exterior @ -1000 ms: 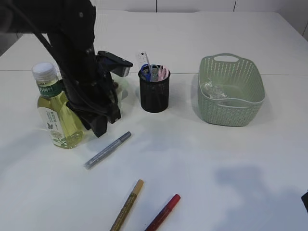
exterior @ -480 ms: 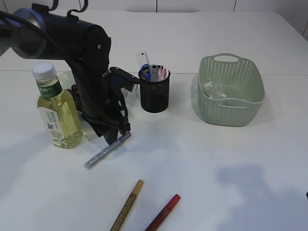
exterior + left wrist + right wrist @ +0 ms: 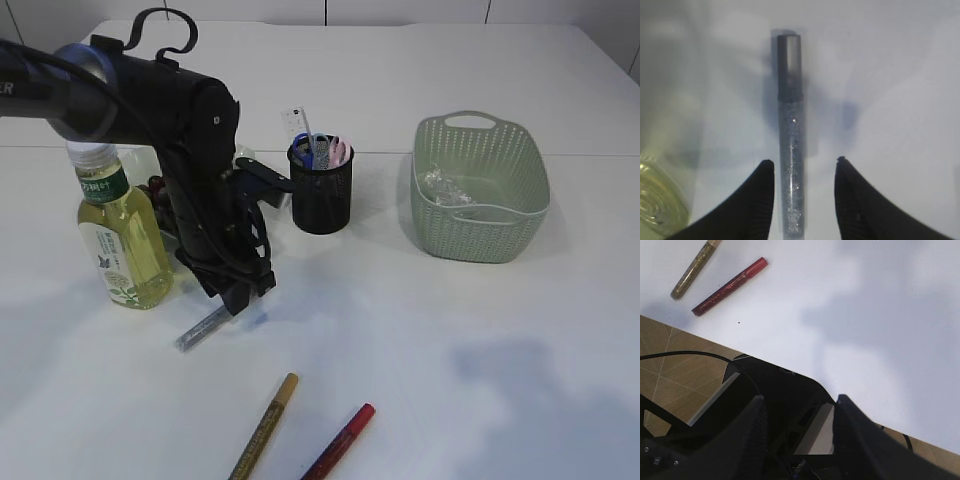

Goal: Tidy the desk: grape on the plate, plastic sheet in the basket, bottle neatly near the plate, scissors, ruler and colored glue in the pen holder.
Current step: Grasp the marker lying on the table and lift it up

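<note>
My left gripper [image 3: 240,295] is open and low over the table, its jaws on either side of a silver glitter glue pen [image 3: 203,328] that lies flat. In the left wrist view the pen [image 3: 791,150] runs lengthwise between the jaws of the gripper [image 3: 804,162], nearer the left one. A yellow-green bottle [image 3: 120,235] stands upright just left of the arm. A black mesh pen holder [image 3: 321,195] holds blue scissors [image 3: 305,150] and a ruler [image 3: 298,125]. A gold glue pen [image 3: 265,425] and a red one [image 3: 340,440] lie near the front. My right gripper [image 3: 799,400] is open, empty, off the table edge.
A green basket [image 3: 470,235] at the right holds a crumpled plastic sheet [image 3: 445,187]. The plate and grape are mostly hidden behind the left arm. The right wrist view shows the gold [image 3: 692,272] and red [image 3: 730,286] glue pens, the table's front edge and the floor.
My left arm has swung from beside the bottle to the right and down, until its open jaws straddle the silver glue pen. My right gripper has moved slightly; nothing else has moved.
</note>
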